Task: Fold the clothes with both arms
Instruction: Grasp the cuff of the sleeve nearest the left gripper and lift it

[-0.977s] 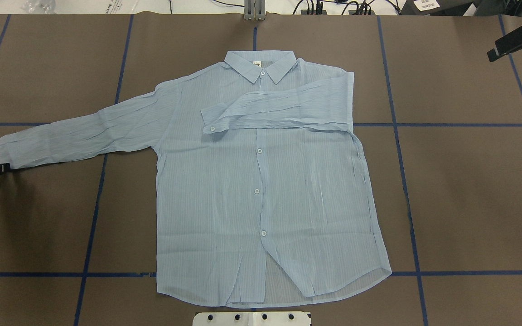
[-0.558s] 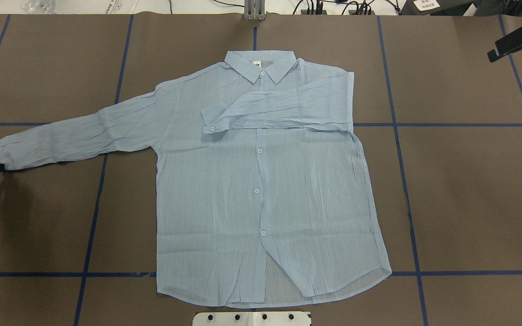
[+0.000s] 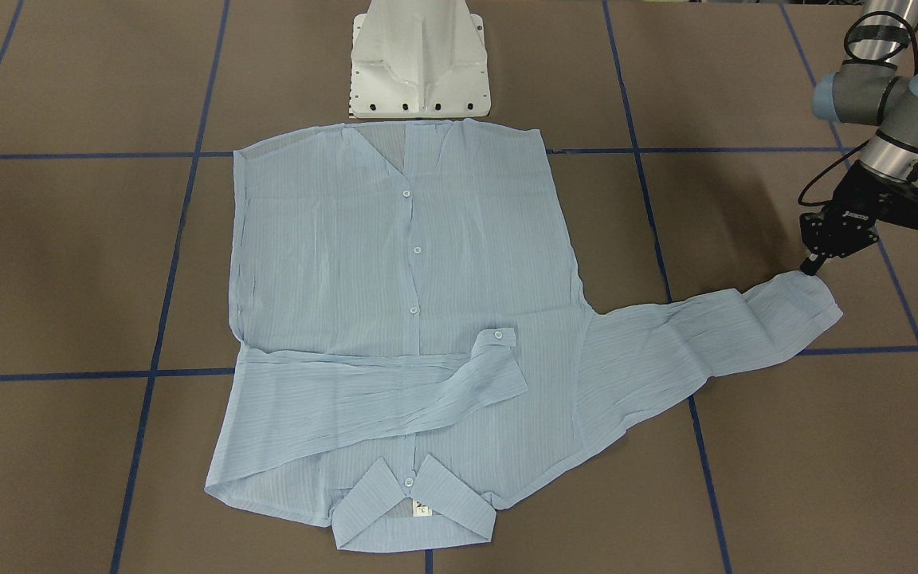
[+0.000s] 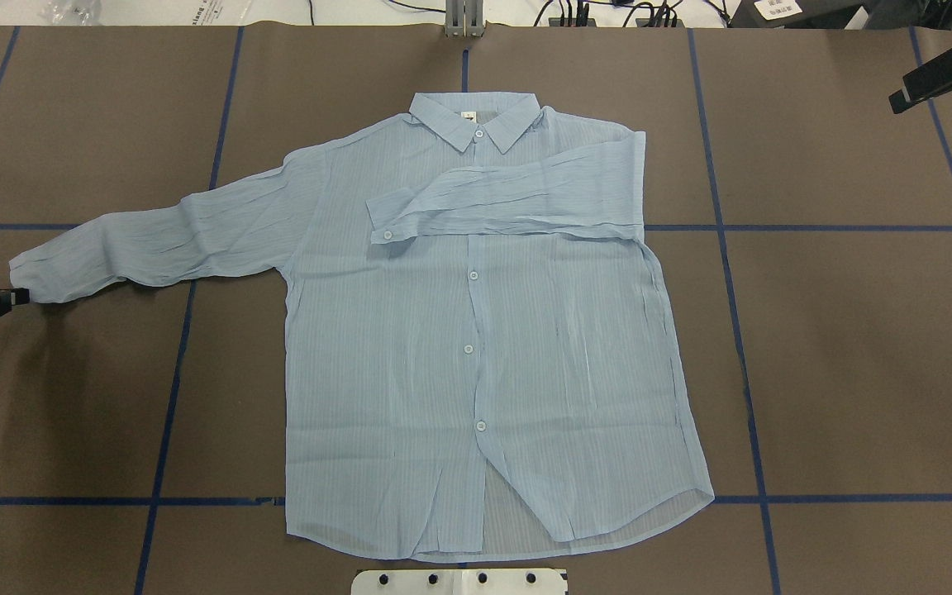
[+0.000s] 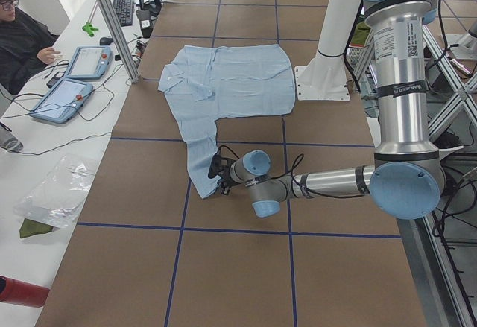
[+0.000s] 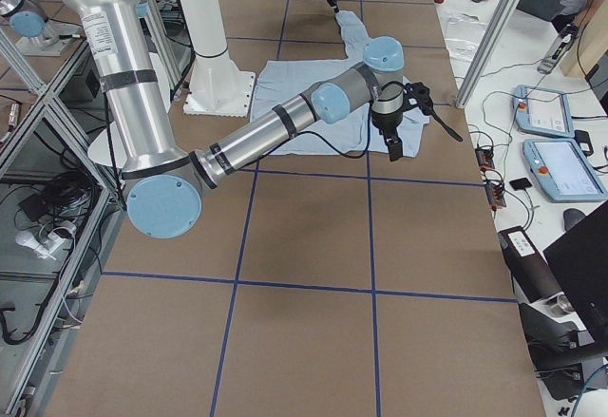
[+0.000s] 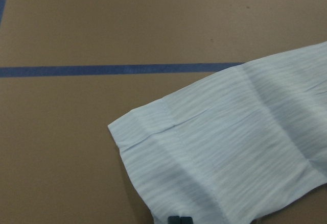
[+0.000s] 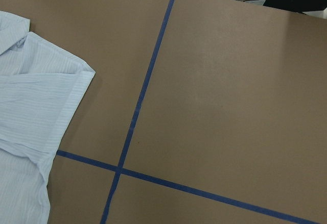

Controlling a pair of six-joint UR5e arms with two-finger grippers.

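Drawn inward since the earlier frame, the crinkled sleeve (image 4: 154, 240) of the thin, finely striped light blue shirt (image 4: 410, 347), flat on the matte brown table (image 4: 856, 372), is pinched at its cuff corner by the left gripper (image 4: 23, 295), while the right gripper (image 4: 897, 103) hovers well apart, jaws open.

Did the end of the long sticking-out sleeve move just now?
Yes. The cuff has slid sideways, closer to the upright blue tape line beside it, pinched by the left gripper.

shirt (image 4: 410, 347): thin sheer crinkled cloth | table (image 4: 856, 372): matt brown | left arm (image 5: 328, 182): smooth metal
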